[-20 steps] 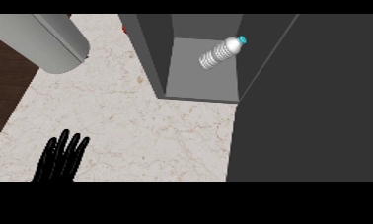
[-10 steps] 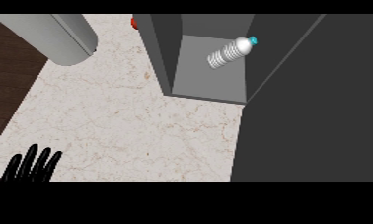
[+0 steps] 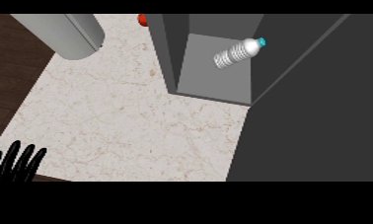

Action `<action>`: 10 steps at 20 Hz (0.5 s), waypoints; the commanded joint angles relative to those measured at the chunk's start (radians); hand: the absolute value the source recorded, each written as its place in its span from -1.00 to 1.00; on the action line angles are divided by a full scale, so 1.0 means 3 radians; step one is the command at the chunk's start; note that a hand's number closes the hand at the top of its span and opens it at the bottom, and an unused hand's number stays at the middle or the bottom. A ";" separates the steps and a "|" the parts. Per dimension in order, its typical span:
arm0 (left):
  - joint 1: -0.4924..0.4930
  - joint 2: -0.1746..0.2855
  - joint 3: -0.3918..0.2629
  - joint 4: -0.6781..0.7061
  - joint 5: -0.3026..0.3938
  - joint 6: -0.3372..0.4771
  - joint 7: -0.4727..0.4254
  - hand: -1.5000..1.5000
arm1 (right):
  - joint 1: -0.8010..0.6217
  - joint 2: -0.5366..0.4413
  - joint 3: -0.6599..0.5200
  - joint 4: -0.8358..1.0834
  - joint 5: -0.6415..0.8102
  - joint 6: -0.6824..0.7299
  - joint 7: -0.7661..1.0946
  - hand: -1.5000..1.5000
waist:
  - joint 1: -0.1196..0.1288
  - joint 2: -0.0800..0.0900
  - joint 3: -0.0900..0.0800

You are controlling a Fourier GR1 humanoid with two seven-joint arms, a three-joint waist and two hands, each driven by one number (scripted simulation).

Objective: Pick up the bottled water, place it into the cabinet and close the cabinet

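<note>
So the bottle [image 3: 239, 53] is already lying on its side inside the cabinet [image 3: 215, 81], cap toward the door [image 3: 313, 119] side, and it hasn't budged over the last second. What did change: my left hand [image 3: 20, 161] has slid down to the lower left corner of the desk [image 3: 131, 119], fingers straight and spread, holding nothing. My right hand isn't in view at all. The door's still wide open, so I reckon the placing is done and all that's left is swinging it shut.
</note>
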 commanded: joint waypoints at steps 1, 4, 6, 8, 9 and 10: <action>0.0009 0.0094 0.0071 0.0042 0.0020 -0.0105 -0.0014 -1.00 | -0.0266 0.0166 0.0362 0.0148 0.0002 -0.0018 0.0515 1.00 | 0.0059 0.0037 -0.0003; 0.0050 0.0127 0.0082 0.0043 0.0032 -0.0189 -0.0037 -1.00 | -0.0326 0.0250 0.0328 0.0165 -0.0076 -0.0071 0.0605 1.00 | 0.0082 0.0039 -0.0009; 0.0015 0.0128 0.0113 0.0008 0.0056 -0.0181 -0.0025 -1.00 | -0.0385 0.0335 0.0282 0.0261 -0.0092 -0.0108 0.0608 1.00 | 0.0086 0.0054 -0.0005; -0.0010 0.0119 0.0121 -0.0001 0.0064 -0.0168 -0.0006 -1.00 | -0.0379 0.0376 0.0202 0.0297 -0.0175 -0.0138 0.0649 1.00 | 0.0079 0.0082 -0.0004; -0.0039 0.0148 0.0175 0.0018 0.0090 -0.0179 -0.0004 -1.00 | -0.0385 0.0422 0.0240 0.0386 -0.0180 -0.0136 0.0641 1.00 | 0.0076 0.0083 0.0000; -0.0011 0.0155 0.0138 -0.0011 0.0069 -0.0191 0.0013 -1.00 | -0.0365 0.0467 0.0237 0.0358 -0.0246 -0.0162 0.0659 1.00 | 0.0090 0.0088 -0.0001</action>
